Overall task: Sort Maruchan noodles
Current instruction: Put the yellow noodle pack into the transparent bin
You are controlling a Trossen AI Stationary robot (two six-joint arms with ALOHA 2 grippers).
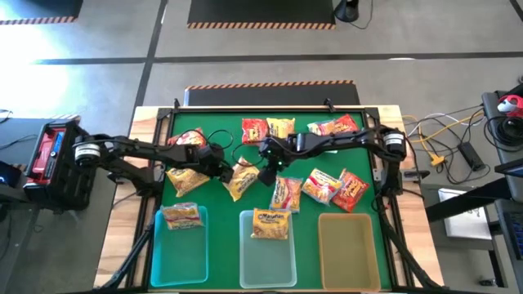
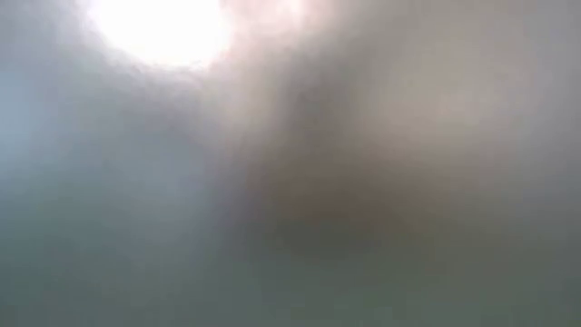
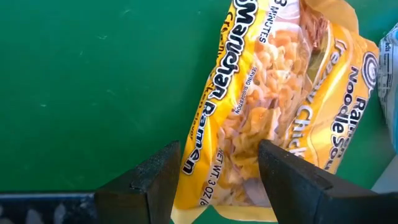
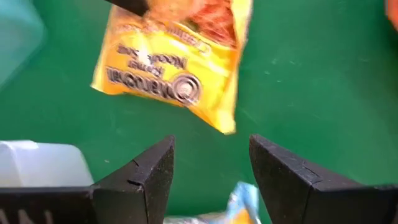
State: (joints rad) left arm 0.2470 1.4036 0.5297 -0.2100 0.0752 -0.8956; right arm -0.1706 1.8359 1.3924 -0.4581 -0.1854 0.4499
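Observation:
Several Maruchan noodle packets lie flat on the green mat: red and yellow ones along the far side, others right of centre. One packet lies in the left bin and one in the middle bin. My left gripper is mid-table, part open over a yellow packet. My right gripper hangs open and empty just right of that packet, which also shows in its wrist view. The low view shows only blur. My left gripper has its two fingers part open about the yellow packet at one short end, the net-weight end. One finger is on each long side. The rest of the packet stretches away from the fingers over the mat.
Three translucent bins stand along the near edge: left, middle and right, the right one holding nothing. Another yellow packet lies left of my left gripper. Black cables loop from my arms.

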